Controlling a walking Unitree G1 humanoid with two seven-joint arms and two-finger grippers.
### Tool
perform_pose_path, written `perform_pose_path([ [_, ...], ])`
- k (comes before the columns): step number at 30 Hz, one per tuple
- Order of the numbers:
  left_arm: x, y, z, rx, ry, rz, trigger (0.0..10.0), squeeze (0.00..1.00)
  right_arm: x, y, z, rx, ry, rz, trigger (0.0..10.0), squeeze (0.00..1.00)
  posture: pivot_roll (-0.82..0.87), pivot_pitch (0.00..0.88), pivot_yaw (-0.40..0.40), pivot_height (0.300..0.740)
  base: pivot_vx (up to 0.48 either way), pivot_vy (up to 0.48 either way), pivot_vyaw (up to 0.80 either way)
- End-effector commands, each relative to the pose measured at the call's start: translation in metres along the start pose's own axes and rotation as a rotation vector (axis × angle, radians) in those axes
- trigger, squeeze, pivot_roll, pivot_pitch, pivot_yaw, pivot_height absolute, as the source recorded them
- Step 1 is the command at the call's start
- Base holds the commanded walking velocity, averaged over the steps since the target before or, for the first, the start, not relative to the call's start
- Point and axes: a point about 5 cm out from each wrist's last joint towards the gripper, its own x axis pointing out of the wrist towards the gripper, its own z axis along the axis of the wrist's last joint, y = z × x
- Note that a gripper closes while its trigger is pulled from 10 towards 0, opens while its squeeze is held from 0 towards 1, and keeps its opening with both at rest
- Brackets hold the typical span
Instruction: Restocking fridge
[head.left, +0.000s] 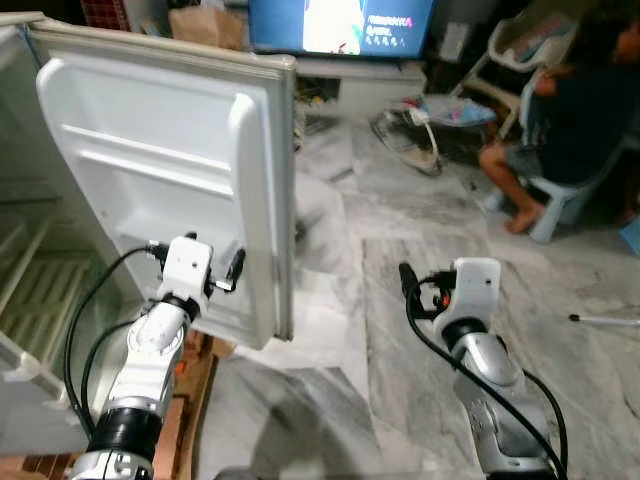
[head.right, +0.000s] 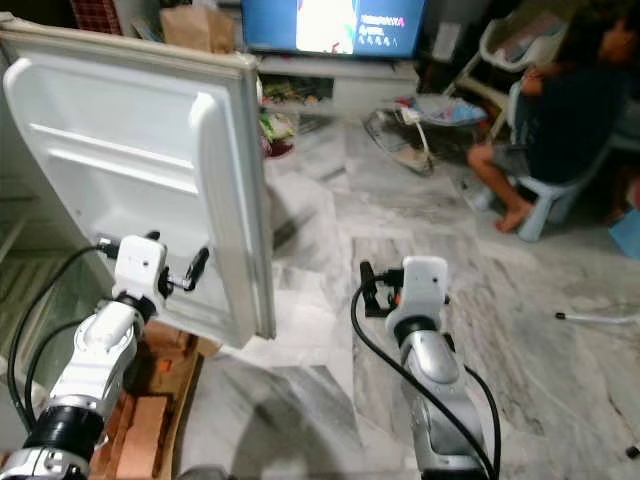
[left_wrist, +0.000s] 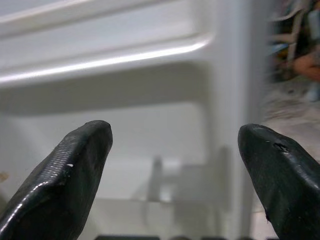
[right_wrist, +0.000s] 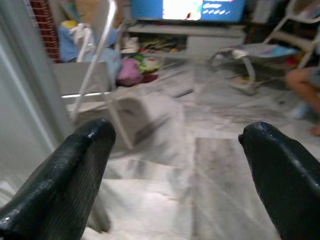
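Standing wide open at the left, the white plastic-lined fridge door (head.left: 170, 170) shows its moulded inner shelves, and the fridge's pale interior with wire racks (head.left: 30, 290) lies just beyond the door's hinge edge. The left gripper (left_wrist: 175, 165) is raised close in front of the door's lower shelf, near the door's free edge; its two long black fingers (left_wrist: 65, 175) are spread well apart with nothing between them, and I cannot tell whether they touch the door. Below the left arm, reddish wooden blocks (head.right: 140, 420) sit on the floor by the fridge's foot. The right gripper (right_wrist: 175, 170) is held out over the grey marble-patterned tile floor (head.left: 400, 300), to the right of the door's free edge, its fingers likewise parted wide and empty. Farther back a lit blue television screen (head.left: 340, 25) glows, and at the far right a person in dark clothes (head.left: 580, 110) sits on a pale plastic chair (head.left: 560, 200).
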Motion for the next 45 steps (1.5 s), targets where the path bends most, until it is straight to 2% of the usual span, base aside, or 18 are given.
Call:
perform_pose_path([
  [1,0.003,-0.003,0.005,-0.006,-0.013,-0.009,10.0,0.0,0.001,-0.001,0.005,-0.01,-0.016,-0.003,10.0,0.0,0.09,0.017,-0.068,0.74,0.48,0.0,0.0],
  [6,0.014,-0.008,0.014,-0.004,-0.036,-0.039,10.0,0.0,0.001,-0.002,0.005,-0.013,-0.018,-0.009,10.0,0.0,0.09,0.019,-0.07,0.74,0.48,0.0,0.0],
  [11,0.036,-0.02,0.036,0.005,-0.089,-0.094,10.0,0.0,0.0,-0.002,0.005,-0.012,-0.021,-0.017,10.0,0.0,0.08,0.021,-0.065,0.74,0.48,0.0,0.0],
  [15,0.043,-0.028,0.043,0.003,-0.105,-0.106,10.0,0.0,0.0,-0.003,0.005,-0.011,-0.023,-0.022,10.0,0.0,0.08,0.022,-0.062,0.74,0.48,0.0,0.0],
  [18,0.051,-0.04,0.051,0.034,-0.131,-0.144,10.0,0.0,-0.001,-0.003,0.005,-0.011,-0.023,-0.026,10.0,0.0,0.08,0.024,-0.061,0.74,0.48,0.0,0.0],
  [21,0.051,-0.042,0.052,0.044,-0.138,-0.152,10.0,0.0,-0.001,-0.002,0.005,-0.011,-0.023,-0.027,10.0,0.0,0.08,0.024,-0.059,0.74,0.48,0.0,0.0],
  [24,0.046,-0.037,0.045,0.038,-0.112,-0.14,10.0,0.0,-0.002,-0.004,0.005,-0.008,-0.024,-0.036,10.0,0.0,0.08,0.024,-0.059,0.74,0.45,0.0,0.0],
  [26,0.029,-0.019,0.031,0.017,-0.09,-0.082,10.0,0.0,-0.002,-0.006,0.005,-0.004,-0.026,-0.042,10.0,0.0,0.09,0.026,-0.055,0.74,0.0,0.0,0.0],
  [28,0.026,-0.016,0.029,0.015,-0.085,-0.066,10.0,0.0,-0.002,-0.006,0.005,-0.003,-0.028,-0.044,10.0,0.0,0.09,0.026,-0.055,0.74,0.0,0.0,0.0],
  [30,0.015,-0.004,0.025,0.052,-0.072,-0.031,10.0,0.0,0.0,-0.008,0.007,-0.006,-0.034,-0.045,10.0,0.0,0.12,0.036,-0.062,0.74,0.0,0.0,0.0],
  [31,0.015,-0.004,0.025,0.052,-0.072,-0.031,10.0,0.0,0.0,-0.008,0.007,-0.006,-0.034,-0.045,10.0,0.0,0.12,0.036,-0.062,0.74,0.0,0.0,0.0],
  [32,0.0,0.01,0.027,0.081,-0.062,0.011,10.0,0.0,0.001,-0.01,0.009,-0.008,-0.039,-0.048,10.0,0.0,0.14,0.042,-0.057,0.74,0.0,0.0,0.0],
  [33,-0.012,0.019,0.03,0.073,-0.056,0.056,10.0,0.0,0.002,-0.012,0.01,-0.004,-0.044,-0.045,10.0,0.0,0.16,0.048,-0.056,0.74,0.0,0.0,0.0],
  [34,-0.012,0.019,0.03,0.073,-0.056,0.056,10.0,0.0,0.002,-0.012,0.01,-0.004,-0.044,-0.045,10.0,0.0,0.16,0.048,-0.056,0.74,0.0,0.0,0.0],
  [36,-0.03,0.031,0.027,0.056,-0.039,0.136,10.0,0.0,0.004,-0.011,0.011,-0.014,-0.05,-0.031,10.0,0.0,0.17,0.054,-0.059,0.74,0.0,0.0,0.0],
  [39,-0.041,0.034,0.02,0.021,-0.01,0.198,10.0,0.0,0.007,-0.007,0.014,-0.009,-0.063,-0.014,10.0,0.0,0.17,0.052,-0.068,0.74,0.0,0.0,0.0],
  [41,-0.046,0.03,0.014,0.033,0.003,0.207,10.0,0.0,0.008,-0.005,0.015,-0.017,-0.068,-0.006,10.0,0.0,0.16,0.049,-0.074,0.74,0.0,0.0,0.0],
  [45,-0.055,0.017,0.011,-0.01,0.01,0.176,10.0,0.0,0.008,-0.003,0.019,-0.063,-0.096,0.019,10.0,0.0,0.13,0.023,-0.066,0.74,0.0,0.0,0.16],
])
